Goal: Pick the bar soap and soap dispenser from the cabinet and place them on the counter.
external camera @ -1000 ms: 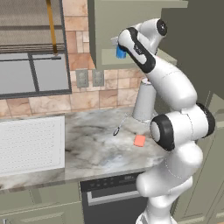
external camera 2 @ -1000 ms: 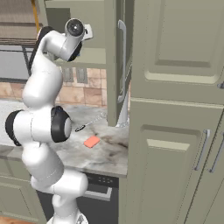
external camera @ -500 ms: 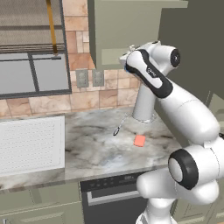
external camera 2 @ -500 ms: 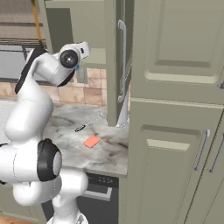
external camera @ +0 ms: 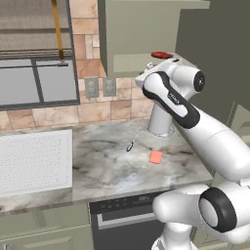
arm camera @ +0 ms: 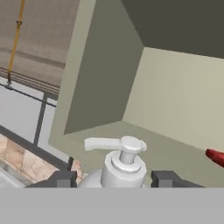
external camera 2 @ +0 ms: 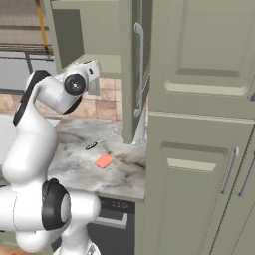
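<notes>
In the hand view the soap dispenser's white pump top (arm camera: 124, 162) stands upright between my two dark fingertips, and my gripper (arm camera: 116, 179) is shut on the bottle; its blue body is hidden below the frame. Behind it opens the sage-green cabinet (arm camera: 175, 100), with its shelf just past the pump. The coral-pink bar soap (external camera: 156, 156) lies flat on the marble-veined counter (external camera: 97, 166), and from the right it sits near the counter's middle as bar soap (external camera 2: 104, 161). My hand hangs in front of the cabinet's lower edge, well above the counter (external camera 2: 74, 159).
A dark red flat disc (external camera: 161, 54) lies on the cabinet shelf, red disc (arm camera: 216, 156). The open cabinet door (external camera 2: 128, 74) with its silver handle stands to my right. A white paper-towel roll (external camera: 160, 122) and a dark utensil (external camera: 134, 141) sit on the counter; a white perforated panel (external camera: 34, 161) lies left.
My hand has come down and out from the cabinet opening with the soap dispenser still held. The arm has folded lower. The bar soap has not moved.
</notes>
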